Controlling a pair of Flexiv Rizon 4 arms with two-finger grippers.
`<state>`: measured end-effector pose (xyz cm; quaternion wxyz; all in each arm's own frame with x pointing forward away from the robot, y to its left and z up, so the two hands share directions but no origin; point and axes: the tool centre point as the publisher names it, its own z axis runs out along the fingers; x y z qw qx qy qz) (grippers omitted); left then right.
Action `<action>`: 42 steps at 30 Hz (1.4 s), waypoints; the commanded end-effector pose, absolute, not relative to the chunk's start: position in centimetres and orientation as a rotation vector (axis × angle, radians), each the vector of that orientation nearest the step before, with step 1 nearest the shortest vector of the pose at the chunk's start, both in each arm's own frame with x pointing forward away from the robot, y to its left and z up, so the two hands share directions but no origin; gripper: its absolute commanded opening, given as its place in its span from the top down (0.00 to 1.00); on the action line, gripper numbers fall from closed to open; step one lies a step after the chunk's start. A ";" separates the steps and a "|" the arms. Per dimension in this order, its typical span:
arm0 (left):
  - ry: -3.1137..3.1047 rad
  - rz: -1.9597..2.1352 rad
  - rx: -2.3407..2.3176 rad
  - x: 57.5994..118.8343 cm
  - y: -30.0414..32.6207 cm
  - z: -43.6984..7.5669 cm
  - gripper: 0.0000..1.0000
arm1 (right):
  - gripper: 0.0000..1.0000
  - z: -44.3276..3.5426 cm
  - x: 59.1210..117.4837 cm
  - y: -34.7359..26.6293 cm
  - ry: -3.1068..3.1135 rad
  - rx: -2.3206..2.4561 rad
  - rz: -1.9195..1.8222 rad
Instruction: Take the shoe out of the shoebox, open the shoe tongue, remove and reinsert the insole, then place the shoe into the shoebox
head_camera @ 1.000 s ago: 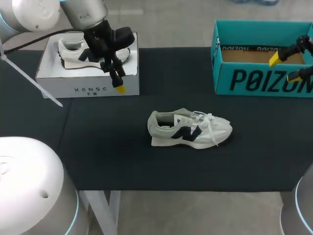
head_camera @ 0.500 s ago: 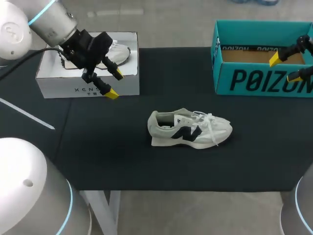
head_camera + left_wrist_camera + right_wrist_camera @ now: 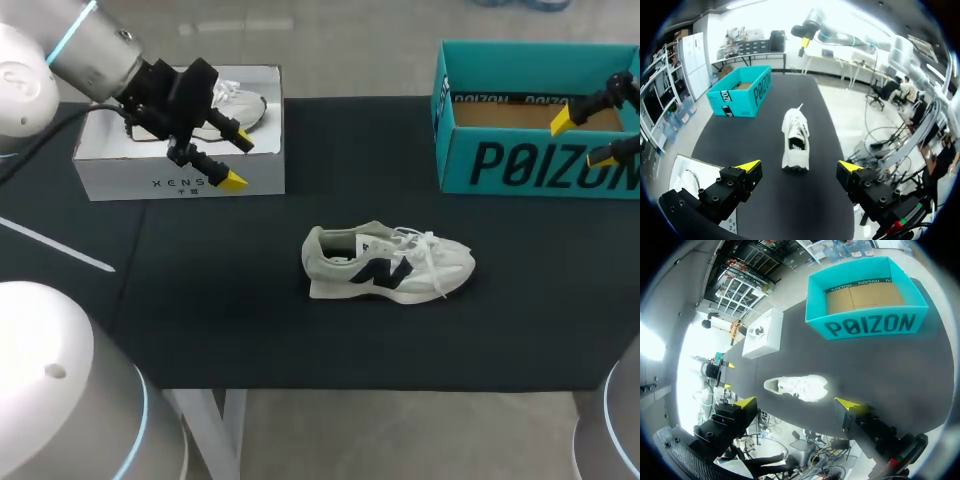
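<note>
A shoe (image 3: 385, 265) lies in the middle of the table (image 3: 230, 330), toe pointing right. Behind it to the left stands a shoebox (image 3: 180, 178) holding a second shoe (image 3: 245, 105), with the left gripper (image 3: 238, 162) over its front wall. At the back right sits an open box (image 3: 520, 165), the right gripper (image 3: 582, 138) above its right end.
</note>
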<state>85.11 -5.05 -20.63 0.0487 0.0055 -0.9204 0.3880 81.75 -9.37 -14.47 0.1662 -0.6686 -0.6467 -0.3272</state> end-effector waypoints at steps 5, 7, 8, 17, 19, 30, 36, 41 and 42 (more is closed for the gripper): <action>-2.854 1.860 0.242 85.0 -7.4 -22.0 0.00 | 0.00 -14.5 81.7 -9.3 -1.841 -1.908 -0.929; -2.879 1.862 0.209 85.0 -7.8 -22.2 0.00 | 0.00 -14.5 81.7 -9.3 -1.841 -1.908 -0.929; -2.881 1.885 0.207 85.1 -7.9 -22.4 0.00 | 0.00 -14.5 81.7 -9.3 -1.841 -1.908 -0.929; -2.737 1.793 0.296 85.0 -8.9 -25.0 0.00 | 0.00 -14.5 81.7 -9.3 -1.841 -1.908 -0.929; -2.672 1.767 0.266 84.3 -9.3 -25.5 0.00 | 0.00 -14.5 81.7 -9.3 -1.841 -1.908 -0.929; -2.557 1.746 -0.042 81.5 -10.1 -29.5 0.00 | 0.00 -14.5 81.7 -9.3 -1.841 -1.908 -0.929; -2.563 1.696 -0.051 80.3 -10.2 -31.5 0.00 | 0.00 -14.5 81.7 -9.3 -1.841 -1.908 -0.929; -2.602 1.682 -0.051 80.2 -10.2 -31.5 0.00 | 0.00 -14.5 81.7 -9.3 -1.841 -1.908 -0.929; -2.602 1.682 -0.051 80.2 -10.2 -31.5 0.00 | 0.00 -14.5 81.7 -9.3 -1.841 -1.908 -0.929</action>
